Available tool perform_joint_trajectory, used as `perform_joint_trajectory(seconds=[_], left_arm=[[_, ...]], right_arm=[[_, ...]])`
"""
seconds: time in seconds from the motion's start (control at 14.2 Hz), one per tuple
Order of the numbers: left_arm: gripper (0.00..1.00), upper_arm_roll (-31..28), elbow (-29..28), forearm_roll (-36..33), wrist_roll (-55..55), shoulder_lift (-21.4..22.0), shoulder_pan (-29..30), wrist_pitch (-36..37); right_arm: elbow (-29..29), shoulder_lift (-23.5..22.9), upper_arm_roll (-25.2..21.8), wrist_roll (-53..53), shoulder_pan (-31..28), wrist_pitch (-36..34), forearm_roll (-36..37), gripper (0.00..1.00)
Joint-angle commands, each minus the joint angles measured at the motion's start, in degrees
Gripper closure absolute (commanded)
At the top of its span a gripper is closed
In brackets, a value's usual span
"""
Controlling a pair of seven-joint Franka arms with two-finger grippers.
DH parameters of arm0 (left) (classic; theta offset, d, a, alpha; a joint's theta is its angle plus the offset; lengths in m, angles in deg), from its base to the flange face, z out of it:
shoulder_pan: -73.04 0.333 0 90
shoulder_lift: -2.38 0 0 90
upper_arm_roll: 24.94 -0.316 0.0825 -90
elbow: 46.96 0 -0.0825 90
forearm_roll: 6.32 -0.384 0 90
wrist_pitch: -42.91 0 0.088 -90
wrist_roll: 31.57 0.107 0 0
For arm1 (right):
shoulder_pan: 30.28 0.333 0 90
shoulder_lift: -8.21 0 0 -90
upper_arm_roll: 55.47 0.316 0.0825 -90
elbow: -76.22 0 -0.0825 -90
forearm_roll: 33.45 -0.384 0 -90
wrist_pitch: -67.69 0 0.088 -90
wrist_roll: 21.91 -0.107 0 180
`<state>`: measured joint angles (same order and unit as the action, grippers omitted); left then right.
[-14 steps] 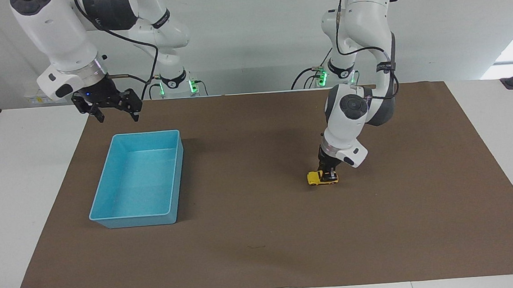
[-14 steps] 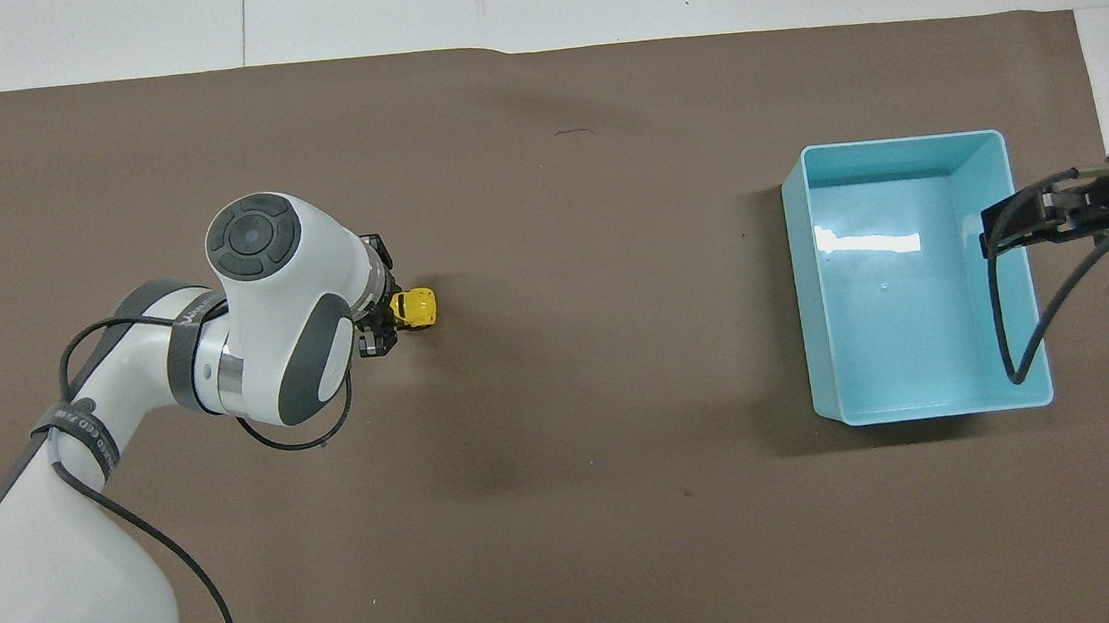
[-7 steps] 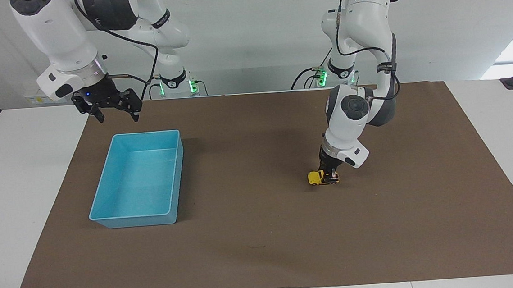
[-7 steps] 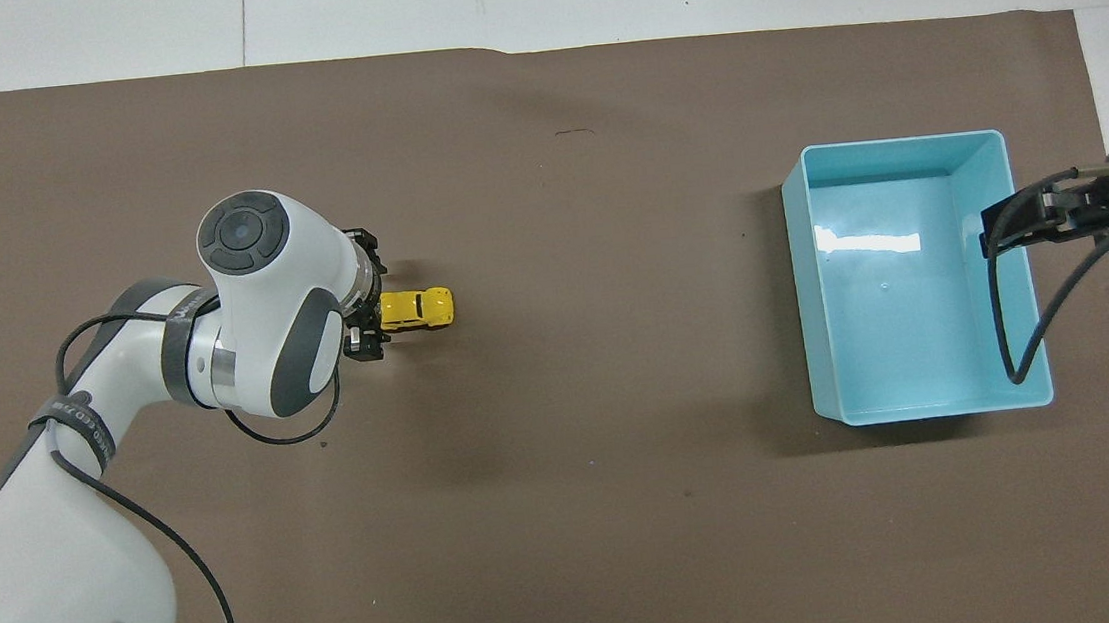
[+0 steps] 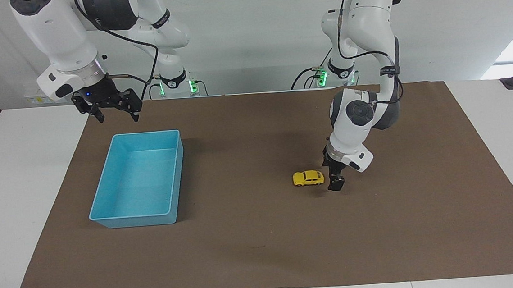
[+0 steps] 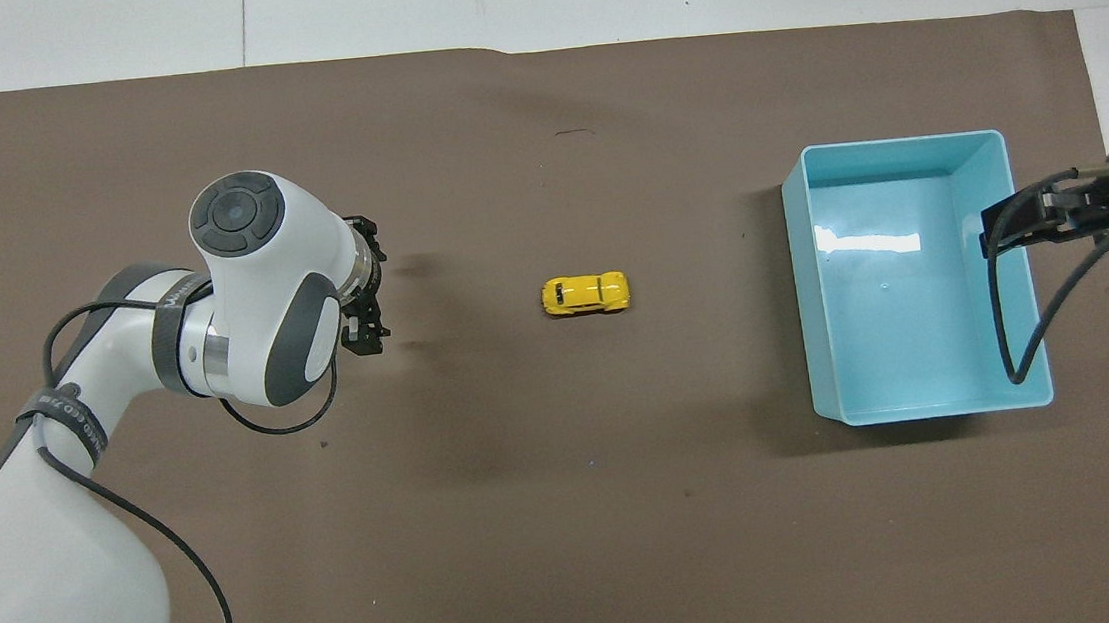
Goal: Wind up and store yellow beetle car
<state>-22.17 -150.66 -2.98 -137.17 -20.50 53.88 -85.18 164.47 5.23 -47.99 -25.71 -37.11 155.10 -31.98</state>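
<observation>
Landmark: light-blue bin (image 5: 138,179), standing empty on the brown mat (image 5: 263,243) toward the right arm's end of the table.
Right gripper: right gripper (image 5: 110,110) hangs high by the bin's right edge in the overhead view; fingers spread, holding nothing. This arm waits.
Yellow beetle car: yellow beetle car (image 5: 308,178) rolls on its wheels on the mat, well apart from the bin, toward the left arm's end, about level with the bin's middle. Nothing touches it. In the overhead view the car (image 6: 586,294) lies between the bin (image 6: 925,410) and the left gripper (image 6: 365,298).
Left gripper: left gripper (image 5: 336,181) is low over the mat, on the car's side away from the bin, clear of it; jaws apart, nothing held.
Step in hand: judged as the release; the car rolls free, pointed lengthwise toward the bin.
Remaining: storing is not done; the bin holds nothing.
Next move: a gripper must come down over the car, straddle its narrow body, close, lift and carry it over the bin wall.
Risk: the car is tiny and on wheels; a glancing finger could send it off course.
</observation>
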Motion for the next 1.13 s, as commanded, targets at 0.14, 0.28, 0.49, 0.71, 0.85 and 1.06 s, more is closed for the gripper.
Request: perform_joint_trajectory(seconds=[0.14, 0.28, 0.49, 0.71, 0.85, 1.06], left_arm=[[0.0, 0.2, 1.0, -0.5, 0.9, 0.0, 0.3, 1.4], [0.0, 0.2, 1.1, -0.8, 1.0, 0.0, 0.3, 1.2], [0.0, 0.1, 1.9, -0.7, 4.9, 0.2, 0.4, 1.6], [0.0, 0.1, 1.9, -0.7, 8.5, 2.4, 0.4, 2.3], [0.0, 0.0, 2.6, -0.7, 12.4, 4.0, 0.6, 3.5], [0.0, -0.1, 6.5, -0.8, 16.4, 4.3, 1.0, 7.0]], right_arm=[[0.8, 0.9, 0.4, -0.2, -0.3, -0.9, -0.8, 0.0], [0.6, 0.9, 0.4, -0.2, -0.3, -0.9, -0.7, 0.0], [0.5, 0.8, 0.3, -0.8, -0.5, -0.3, -0.7, 0.0], [0.5, 0.6, 0.3, 0.0, -0.6, 0.0, -0.6, 0.0], [0.8, 0.8, 0.3, -0.6, -0.5, 0.1, -0.8, 0.0], [1.7, 1.1, 0.3, -6.2, -0.3, 2.0, -4.1, 0.0]])
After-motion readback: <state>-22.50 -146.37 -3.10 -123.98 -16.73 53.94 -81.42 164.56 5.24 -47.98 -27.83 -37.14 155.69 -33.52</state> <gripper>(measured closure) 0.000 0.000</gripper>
